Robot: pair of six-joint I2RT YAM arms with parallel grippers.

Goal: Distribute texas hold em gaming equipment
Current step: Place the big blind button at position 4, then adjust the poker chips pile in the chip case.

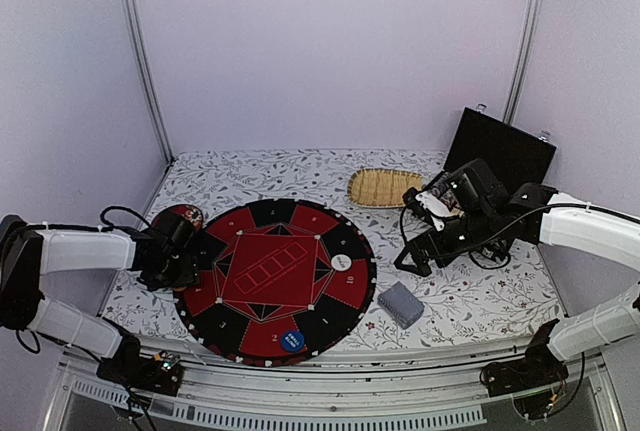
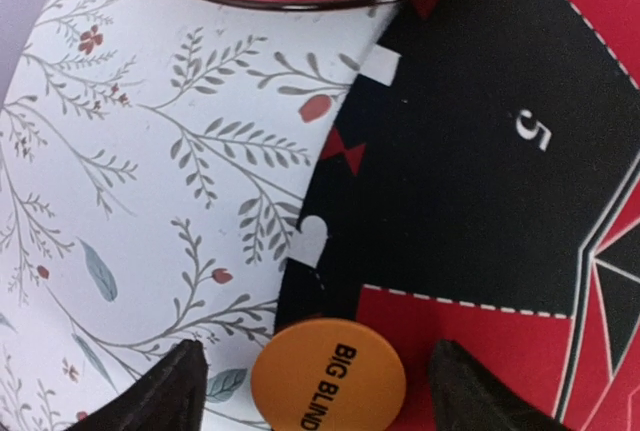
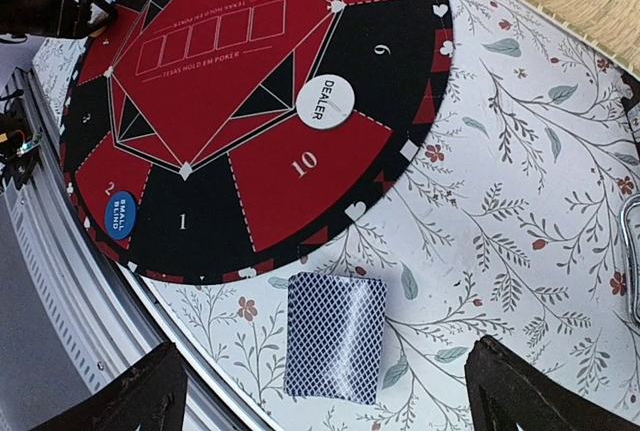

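Observation:
An orange "BIG BLIND" button (image 2: 328,376) lies flat on the left rim of the round red-and-black poker mat (image 1: 262,241). My left gripper (image 2: 325,396) straddles it, open, with a gap on each side. A white "DEALER" button (image 3: 325,101) and a blue blind button (image 3: 120,214) also rest on the mat. A deck of blue-backed playing cards (image 3: 335,336) lies on the cloth just off the mat's near right rim. My right gripper (image 3: 330,396) hovers over the deck, open wide and holding nothing.
A small red patterned dish (image 1: 180,219) sits just beyond the left gripper (image 1: 200,256). An oval straw tray (image 1: 385,188) lies at the back right, with an open black case (image 1: 500,146) behind the right gripper (image 1: 410,259). A metal rail (image 3: 90,321) runs along the near table edge.

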